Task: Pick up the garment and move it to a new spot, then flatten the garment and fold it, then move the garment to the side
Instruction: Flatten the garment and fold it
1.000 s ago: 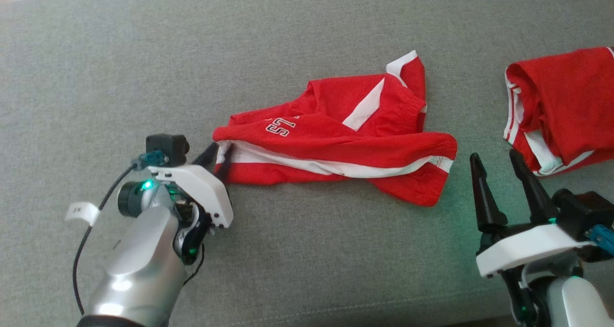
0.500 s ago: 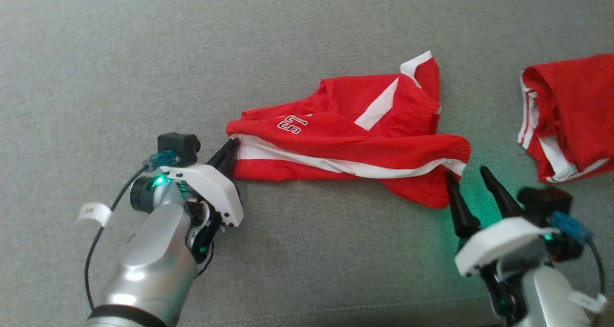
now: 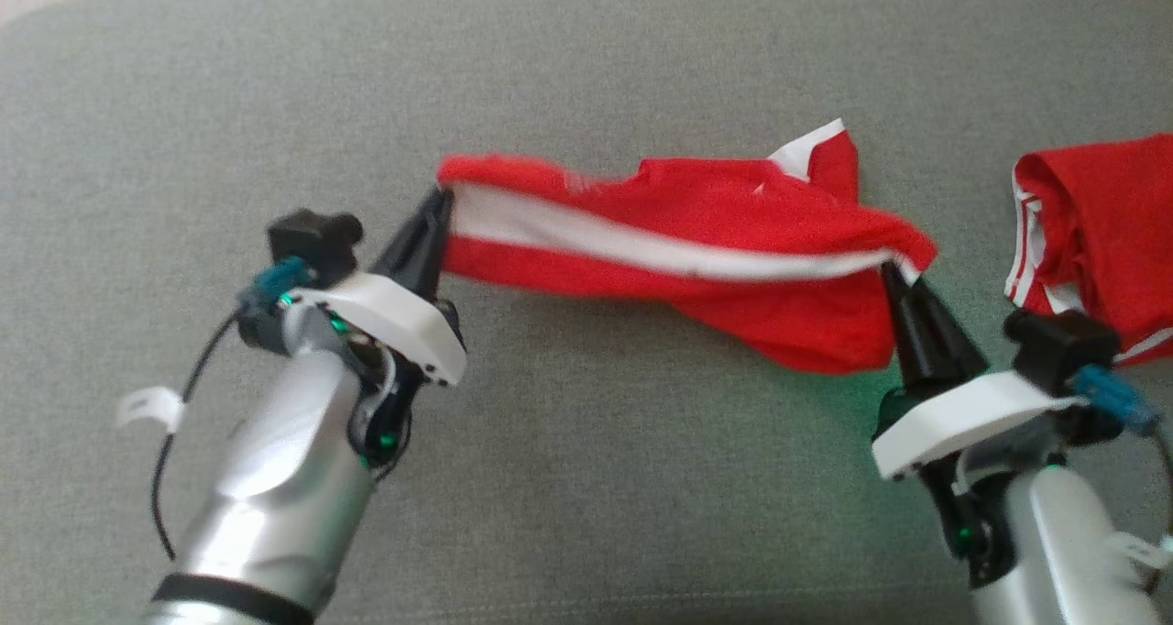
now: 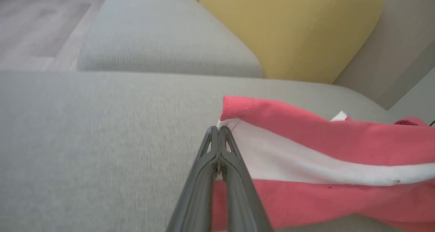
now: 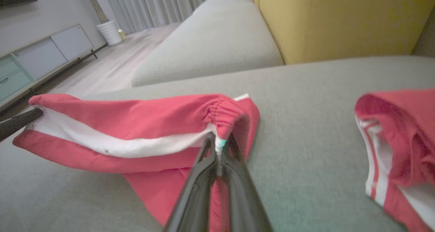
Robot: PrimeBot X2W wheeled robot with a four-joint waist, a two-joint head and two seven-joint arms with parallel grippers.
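Red garment [image 3: 696,231] slung between two grips: left tool [image 3: 434,213] pressed together on white-striped hem end, right tool [image 3: 893,281] pinching elastic waistband end.

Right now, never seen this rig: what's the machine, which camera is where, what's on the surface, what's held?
It is a wheeled robot with two arms, each ending in a two-fingered hand. The wide picture comes from a camera on its head, looking down at a grey sofa seat. The other two come from cameras on the wrists, each looking along its own hand's dark fingers. On the seat are red shorts with a white stripe and, to the robot's right, a second red garment, untouched. The left hand is shut on one end of the shorts, the right hand on the other, by the elastic waistband. The shorts stretch between them, partly lifted. A yellow cushion stands behind.
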